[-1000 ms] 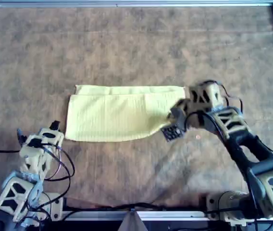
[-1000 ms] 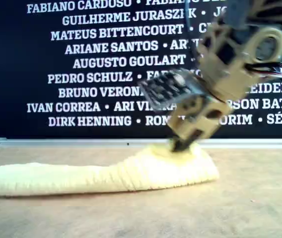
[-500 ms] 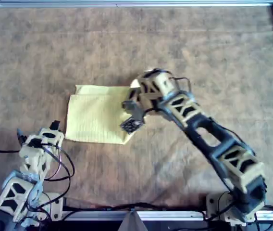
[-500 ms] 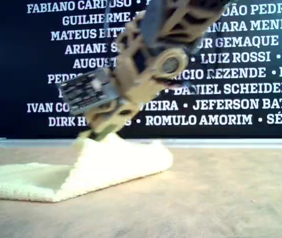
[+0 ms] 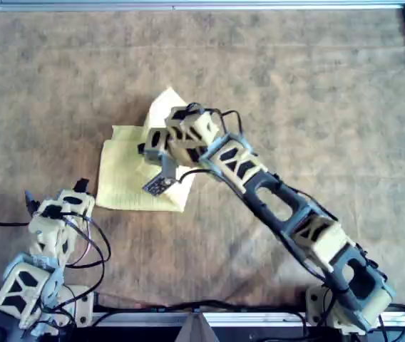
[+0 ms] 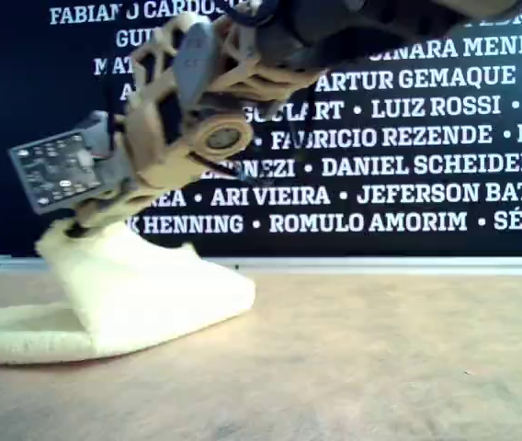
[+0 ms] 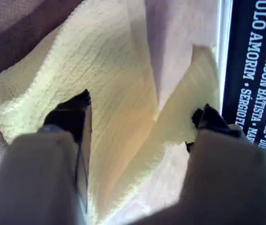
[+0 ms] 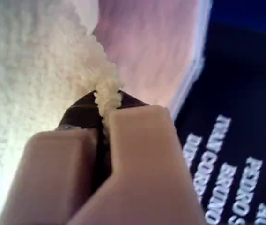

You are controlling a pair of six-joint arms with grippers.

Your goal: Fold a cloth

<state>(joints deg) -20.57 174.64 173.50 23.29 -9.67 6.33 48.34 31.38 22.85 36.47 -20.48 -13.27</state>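
Overhead view, left to right: my first hand (image 5: 54, 194) sits parked near the table's (image 5: 295, 85) bottom left corner, just short of the cloth (image 5: 127, 182). Its wrist view shows the jaws wide apart with nothing between them, just looking at the cloth. The cloth lies left of centre on the table, already a narrow strip by the look of it, with its right end lifted and carried over the rest.

That end is in my second hand (image 5: 147, 149). The second wrist view shows the jaws clamped tight on a bunched bit of cloth edge. The arm reaches in from the bottom right corner, stretched long on a diagonal, with the wrist tipped down over the cloth's middle. In the exterior view the held end is up off the table, with the cloth sloping down from it to the right.

So I'd say this is mid-fold, the second fold probably. Next move, I reckon: carry the end further to the overhead view's left, lower it square on the far edge, then let go without dragging it.
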